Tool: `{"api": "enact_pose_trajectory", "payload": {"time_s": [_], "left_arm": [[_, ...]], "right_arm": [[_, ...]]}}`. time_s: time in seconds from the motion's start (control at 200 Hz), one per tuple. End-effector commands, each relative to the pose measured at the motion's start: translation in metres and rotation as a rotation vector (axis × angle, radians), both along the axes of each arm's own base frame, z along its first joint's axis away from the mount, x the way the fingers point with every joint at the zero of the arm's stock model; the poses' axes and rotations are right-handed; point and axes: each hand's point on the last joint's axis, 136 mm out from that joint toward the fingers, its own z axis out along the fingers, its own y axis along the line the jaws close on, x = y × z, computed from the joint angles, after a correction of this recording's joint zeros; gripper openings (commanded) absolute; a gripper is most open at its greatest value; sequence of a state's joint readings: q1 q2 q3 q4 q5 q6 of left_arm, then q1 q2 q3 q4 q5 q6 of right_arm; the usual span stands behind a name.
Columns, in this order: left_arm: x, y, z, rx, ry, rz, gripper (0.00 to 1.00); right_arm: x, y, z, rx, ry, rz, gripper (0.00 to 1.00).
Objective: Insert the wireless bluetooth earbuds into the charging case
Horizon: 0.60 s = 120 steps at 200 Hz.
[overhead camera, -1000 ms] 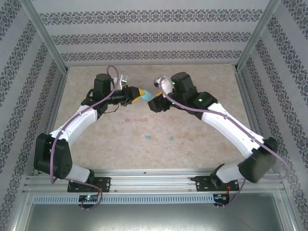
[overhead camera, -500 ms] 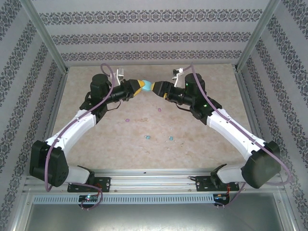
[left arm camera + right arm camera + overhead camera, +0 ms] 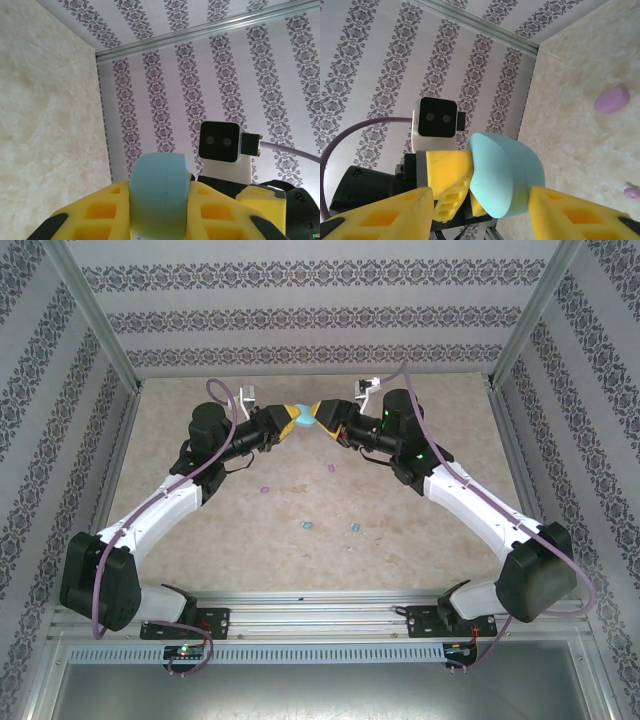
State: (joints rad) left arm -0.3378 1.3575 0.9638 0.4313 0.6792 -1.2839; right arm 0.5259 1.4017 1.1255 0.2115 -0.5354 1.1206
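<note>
The light blue egg-shaped charging case point(image 3: 304, 418) hangs in the air at the back middle of the table. My left gripper point(image 3: 291, 421) is shut on it, and its yellow fingers point(image 3: 95, 215) press both flanks of the case point(image 3: 160, 195). My right gripper point(image 3: 320, 416) meets it from the right. Its jaws straddle the case point(image 3: 507, 175), with a gap on the left side. Four tiny earbuds lie on the table below: pink-purple ones point(image 3: 265, 488) point(image 3: 330, 468) and light blue ones point(image 3: 307, 526) point(image 3: 354, 529).
In the right wrist view a pink-purple oval piece point(image 3: 611, 100) and a small pink nub point(image 3: 631, 191) lie on the beige table. Patterned walls and a metal frame point(image 3: 310, 369) close in the back, right behind both grippers.
Both arms have risen a little. The right gripper, earlier beside the case, now has its jaws around it, and they have narrowed. The left gripper's hold on the case is unchanged.
</note>
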Motion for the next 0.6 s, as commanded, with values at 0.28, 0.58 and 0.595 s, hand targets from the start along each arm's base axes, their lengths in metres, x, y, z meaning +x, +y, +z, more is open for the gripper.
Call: {"api": "enact_pose_trajectory", "payload": {"time_s": [0.28, 0.58, 0.595], "left_arm": [[-0.013, -0.010, 0.029, -0.059, -0.079, -0.060, 0.04], [-0.018, -0.016, 0.026, -0.049, -0.082, -0.118, 0.05], [-0.017, -0.016, 0.025, -0.048, -0.081, -0.118, 0.05]], "right_arm": [[-0.007, 0.014, -0.005, 0.025, 0.022, 0.082, 0.53], [0.000, 0.016, 0.005, 0.096, 0.018, 0.102, 0.40], [0.000, 0.015, 0.004, 0.098, 0.019, 0.100, 0.40]]}}
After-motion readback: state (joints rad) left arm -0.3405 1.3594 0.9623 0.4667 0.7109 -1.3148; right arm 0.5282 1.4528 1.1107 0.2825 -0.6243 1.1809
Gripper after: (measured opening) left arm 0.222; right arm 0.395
